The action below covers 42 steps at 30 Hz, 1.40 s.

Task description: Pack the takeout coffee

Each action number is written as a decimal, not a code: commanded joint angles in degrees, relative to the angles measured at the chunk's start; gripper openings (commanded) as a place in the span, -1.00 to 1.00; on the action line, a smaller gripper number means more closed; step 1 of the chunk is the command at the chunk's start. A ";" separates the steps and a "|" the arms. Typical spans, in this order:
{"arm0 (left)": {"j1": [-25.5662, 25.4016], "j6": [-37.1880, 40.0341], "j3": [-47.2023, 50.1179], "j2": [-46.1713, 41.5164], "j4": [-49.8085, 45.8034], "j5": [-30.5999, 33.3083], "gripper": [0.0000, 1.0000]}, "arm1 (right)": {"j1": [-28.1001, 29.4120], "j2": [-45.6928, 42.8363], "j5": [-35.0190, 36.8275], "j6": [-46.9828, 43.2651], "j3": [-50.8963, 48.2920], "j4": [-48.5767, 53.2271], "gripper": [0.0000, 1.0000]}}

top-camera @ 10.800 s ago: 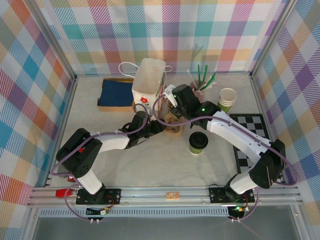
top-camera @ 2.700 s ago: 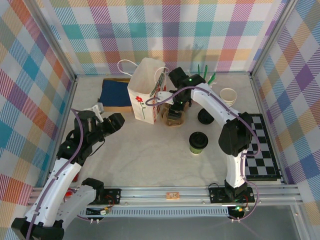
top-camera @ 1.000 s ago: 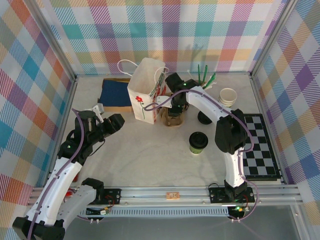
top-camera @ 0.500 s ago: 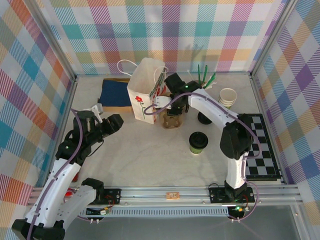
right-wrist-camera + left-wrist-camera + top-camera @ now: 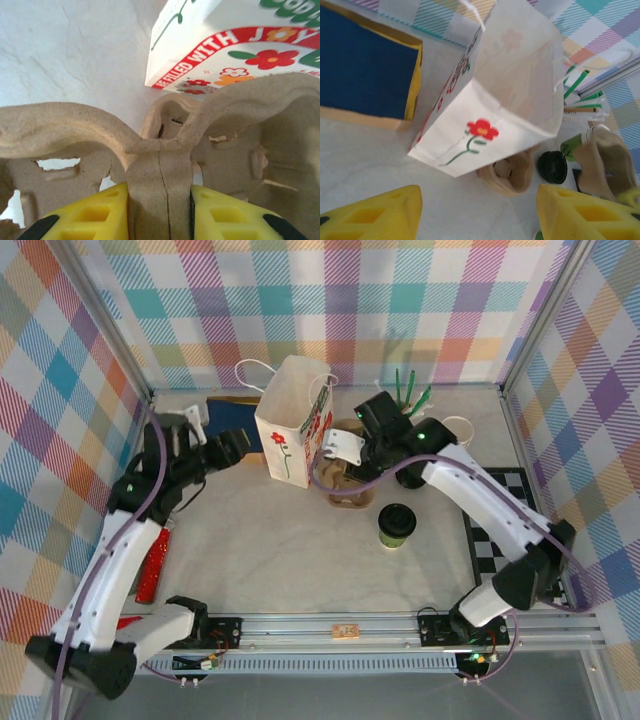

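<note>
At left, the left gripper (image 5: 233, 444) hovers beside the paper bag (image 5: 293, 420). Its jaws stand wide apart and hold nothing. At centre, the right gripper (image 5: 159, 205) has its jaws part open around the centre rib of the pulp cup carrier (image 5: 351, 497), just beside the foot of the bag. Right of the carrier, the takeout coffee (image 5: 397, 525) stands upright on the bench (image 5: 280, 550), apart from both grippers. Expect a light, crushable paper wall, probably liquid inside, and a press-fit lid. Grip the body below the lid with moderate force. Keep it upright.
</note>
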<state>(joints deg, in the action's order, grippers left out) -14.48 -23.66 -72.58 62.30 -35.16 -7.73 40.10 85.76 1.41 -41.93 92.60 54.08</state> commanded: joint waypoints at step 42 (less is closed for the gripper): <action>-6.09 12.23 -30.52 32.27 -20.92 13.44 -0.86 | 4.36 -14.03 -3.17 19.26 5.53 2.82 -0.66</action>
<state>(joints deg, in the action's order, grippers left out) -19.49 -9.82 -106.34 100.49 -51.77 2.76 43.79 73.36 -3.22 -23.77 95.26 56.42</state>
